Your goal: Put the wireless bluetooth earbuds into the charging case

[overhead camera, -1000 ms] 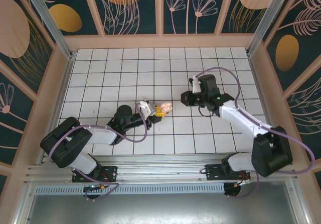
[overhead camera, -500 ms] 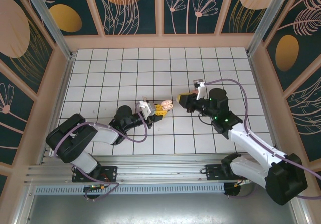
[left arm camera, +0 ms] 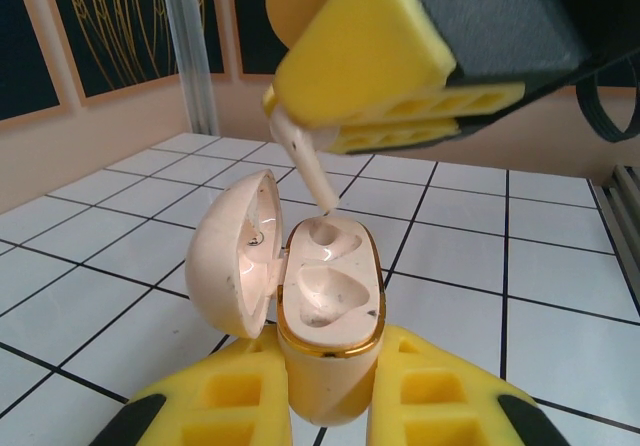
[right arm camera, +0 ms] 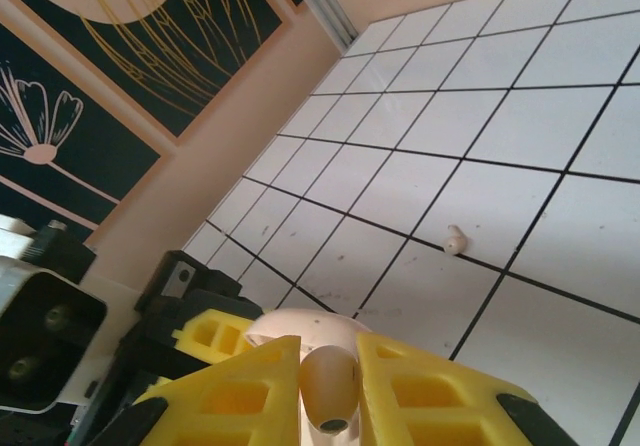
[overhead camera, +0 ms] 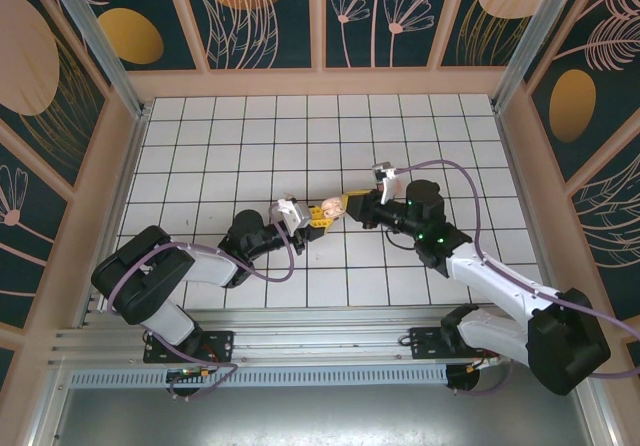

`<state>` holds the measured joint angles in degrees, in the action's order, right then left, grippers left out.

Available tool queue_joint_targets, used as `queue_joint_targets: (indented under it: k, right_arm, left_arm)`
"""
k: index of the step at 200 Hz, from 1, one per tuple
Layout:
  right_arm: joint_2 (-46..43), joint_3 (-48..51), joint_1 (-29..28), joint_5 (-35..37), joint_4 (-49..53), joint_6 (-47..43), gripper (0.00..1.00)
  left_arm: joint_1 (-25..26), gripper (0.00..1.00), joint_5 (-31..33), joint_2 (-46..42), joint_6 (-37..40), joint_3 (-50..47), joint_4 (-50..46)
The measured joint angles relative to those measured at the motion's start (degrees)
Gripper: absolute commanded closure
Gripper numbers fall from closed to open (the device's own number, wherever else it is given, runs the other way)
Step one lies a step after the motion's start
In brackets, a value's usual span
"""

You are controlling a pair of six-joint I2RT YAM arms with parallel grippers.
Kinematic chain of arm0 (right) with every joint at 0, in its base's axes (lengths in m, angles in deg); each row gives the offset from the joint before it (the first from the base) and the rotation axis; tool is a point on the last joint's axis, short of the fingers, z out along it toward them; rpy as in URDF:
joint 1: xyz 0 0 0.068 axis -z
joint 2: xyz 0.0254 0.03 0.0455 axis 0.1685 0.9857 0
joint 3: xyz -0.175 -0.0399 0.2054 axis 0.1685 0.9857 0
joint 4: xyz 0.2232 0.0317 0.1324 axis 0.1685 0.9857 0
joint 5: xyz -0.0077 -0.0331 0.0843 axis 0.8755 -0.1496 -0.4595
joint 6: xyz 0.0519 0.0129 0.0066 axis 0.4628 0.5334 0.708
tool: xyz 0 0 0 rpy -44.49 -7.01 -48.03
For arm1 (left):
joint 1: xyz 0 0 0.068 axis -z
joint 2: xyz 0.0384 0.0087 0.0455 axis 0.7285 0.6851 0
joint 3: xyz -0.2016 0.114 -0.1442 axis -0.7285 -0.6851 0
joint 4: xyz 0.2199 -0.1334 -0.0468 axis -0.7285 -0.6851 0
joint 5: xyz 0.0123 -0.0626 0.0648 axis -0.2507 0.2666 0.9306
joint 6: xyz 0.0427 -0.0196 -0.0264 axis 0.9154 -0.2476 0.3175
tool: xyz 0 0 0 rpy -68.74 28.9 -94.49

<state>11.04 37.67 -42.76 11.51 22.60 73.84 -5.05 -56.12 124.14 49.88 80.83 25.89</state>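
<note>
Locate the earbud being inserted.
Left wrist view, centre: the earbud is pinched in the right gripper, stem tip at the far socket of the open charging case, which the left gripper holds.

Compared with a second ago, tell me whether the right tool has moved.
Yes. The right tool, gripping an earbud, has risen and turned beside the open case in the left tool.

The worktop is white tile ruled with dark grid lines. One tiny pale beige earbud lies loose on a tile.
</note>
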Motion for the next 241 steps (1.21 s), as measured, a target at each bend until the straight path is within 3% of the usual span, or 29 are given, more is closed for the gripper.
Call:
queue_joint_targets:
  k: [241]
  right_arm:
    - [-2.62, 2.89, -1.14, 2.14, 0.04, -5.42, 0.81]
  left_arm:
    - [0.31, 0.92, 0.90, -1.97, -0.20, 0.00, -1.99]
